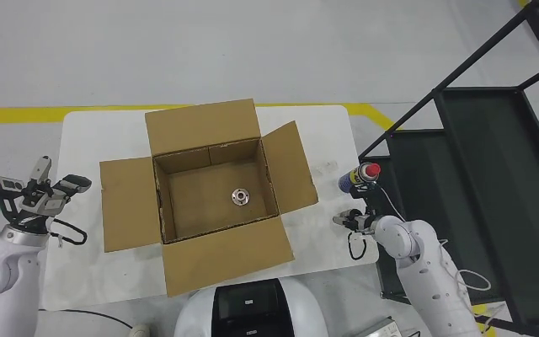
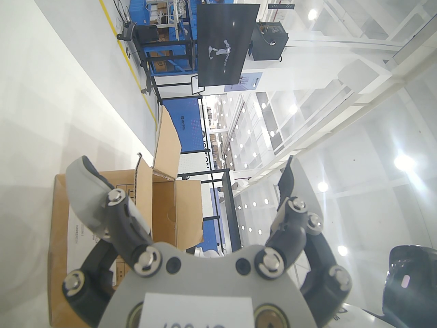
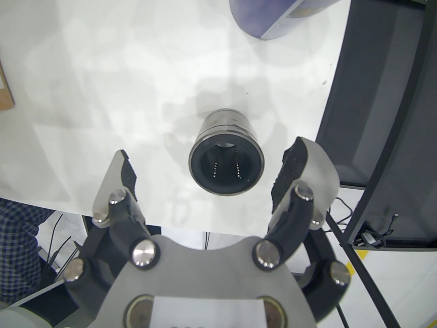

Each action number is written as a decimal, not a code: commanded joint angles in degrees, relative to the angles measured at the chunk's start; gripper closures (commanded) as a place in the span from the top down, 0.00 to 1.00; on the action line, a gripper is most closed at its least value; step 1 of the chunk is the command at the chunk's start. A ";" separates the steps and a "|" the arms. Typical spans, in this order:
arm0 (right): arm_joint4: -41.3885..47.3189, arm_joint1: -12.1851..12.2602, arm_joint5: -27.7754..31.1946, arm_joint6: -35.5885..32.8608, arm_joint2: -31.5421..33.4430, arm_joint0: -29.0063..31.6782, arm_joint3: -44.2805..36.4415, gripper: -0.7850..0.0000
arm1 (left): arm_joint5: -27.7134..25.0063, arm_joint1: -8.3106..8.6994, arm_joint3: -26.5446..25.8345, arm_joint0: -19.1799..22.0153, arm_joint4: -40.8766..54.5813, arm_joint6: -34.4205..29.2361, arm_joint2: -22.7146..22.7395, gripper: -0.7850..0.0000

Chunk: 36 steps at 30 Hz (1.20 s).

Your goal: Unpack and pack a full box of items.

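R gripper (image 3: 209, 165) is low over the table (image 1: 93, 135) near its right front corner, claw spread wide, fingers either side of a steel linear bearing (image 3: 225, 151) that stands on end on the white top; neither pad touches it. Blue spray can (image 1: 360, 176) w/ red cap stands upright just beyond. Box (image 1: 202, 126) sits mid-table, flaps open, one small flanged metal part (image 1: 239, 196) on its floor. L gripper (image 1: 57, 187) is off the box's left side, also wide, holding nothing.
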<state>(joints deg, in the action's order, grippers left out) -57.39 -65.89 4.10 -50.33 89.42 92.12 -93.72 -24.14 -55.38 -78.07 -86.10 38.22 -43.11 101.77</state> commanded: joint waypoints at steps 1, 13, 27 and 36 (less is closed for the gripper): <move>-0.86 0.00 -0.61 0.59 -0.38 0.04 0.05 0.06 | 0.00 0.00 0.00 0.00 0.00 0.00 0.00 1.00; -2.28 0.26 -2.05 1.29 -0.03 3.00 -4.34 0.00 | 0.00 0.00 0.00 0.00 0.00 0.00 0.00 1.00; -4.36 1.19 1.33 -8.17 2.00 9.85 -27.76 0.00 | 0.00 0.00 0.00 0.00 0.00 0.00 0.00 1.00; 1.43 2.00 3.71 -19.13 5.55 5.58 -40.93 0.00 | 0.00 0.00 0.00 0.00 0.00 0.00 0.00 1.00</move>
<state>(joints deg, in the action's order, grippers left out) -55.14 -63.99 7.68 -68.80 94.91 98.70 -134.21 -24.14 -55.38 -78.07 -86.10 38.22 -43.11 101.77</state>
